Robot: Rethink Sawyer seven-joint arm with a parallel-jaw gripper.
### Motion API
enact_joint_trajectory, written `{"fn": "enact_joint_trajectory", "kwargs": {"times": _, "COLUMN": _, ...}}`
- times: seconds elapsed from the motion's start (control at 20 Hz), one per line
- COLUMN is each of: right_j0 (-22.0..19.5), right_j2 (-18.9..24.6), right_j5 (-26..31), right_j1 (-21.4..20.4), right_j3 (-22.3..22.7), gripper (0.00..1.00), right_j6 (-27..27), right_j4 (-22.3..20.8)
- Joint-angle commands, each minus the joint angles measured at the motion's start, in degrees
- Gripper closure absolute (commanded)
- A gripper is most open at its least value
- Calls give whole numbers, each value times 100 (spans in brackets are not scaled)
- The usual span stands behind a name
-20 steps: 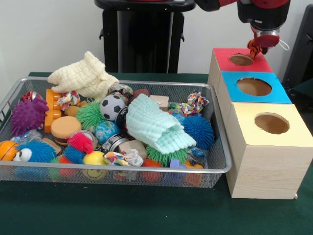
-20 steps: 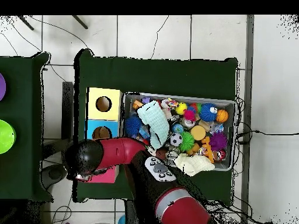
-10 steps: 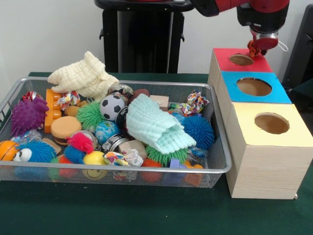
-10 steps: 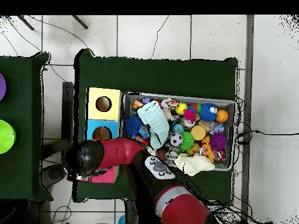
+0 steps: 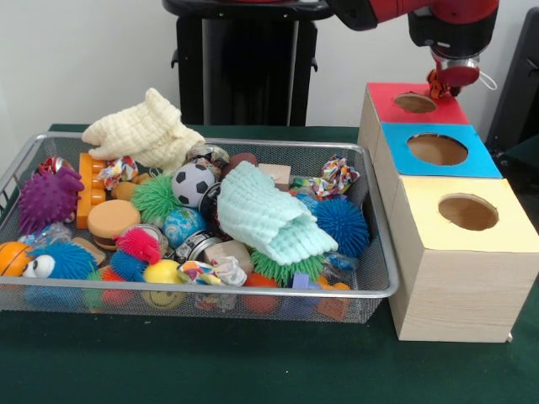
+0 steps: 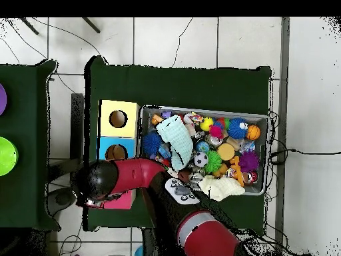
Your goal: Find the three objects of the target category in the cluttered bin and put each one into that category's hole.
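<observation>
A pale wall backs a bench [image 5: 253, 370] draped in dark green cloth, where a silver wire-mesh bin [image 5: 381, 278] sits crammed with spiky rubber balls, knotted rope toys and folded cloths. Just beside it runs a row of wooden boxes; the far one has a red top with a round hole [image 5: 415, 103], then a blue-topped hole [image 5: 437, 149] and a yellow-topped hole [image 5: 468, 211]. The red-and-black arm's gripper [image 5: 441, 83] hangs over the red hole's far rim, its fingers clamped on a small orange-and-dark striped toy [image 5: 436, 84] — the piece being delivered. The toy sits nearer the rim than the hole's middle, so a release from here could leave it snagged on the edge or resting on the red top. The toy might also cling to the fingers — a partial drop.
</observation>
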Motion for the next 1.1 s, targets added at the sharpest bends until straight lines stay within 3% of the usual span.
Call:
{"fn": "enact_joint_trajectory", "kwargs": {"times": 0.05, "right_j0": 18, "right_j2": 65, "right_j5": -395, "right_j1": -47, "right_j3": -143, "gripper": 100, "right_j6": 744, "right_j4": -421}}
{"fn": "enact_joint_trajectory", "kwargs": {"times": 1.1, "right_j0": 370, "right_j2": -457, "right_j5": -219, "right_j1": -501, "right_j3": -706, "gripper": 100, "right_j6": 975, "right_j4": -1226}}
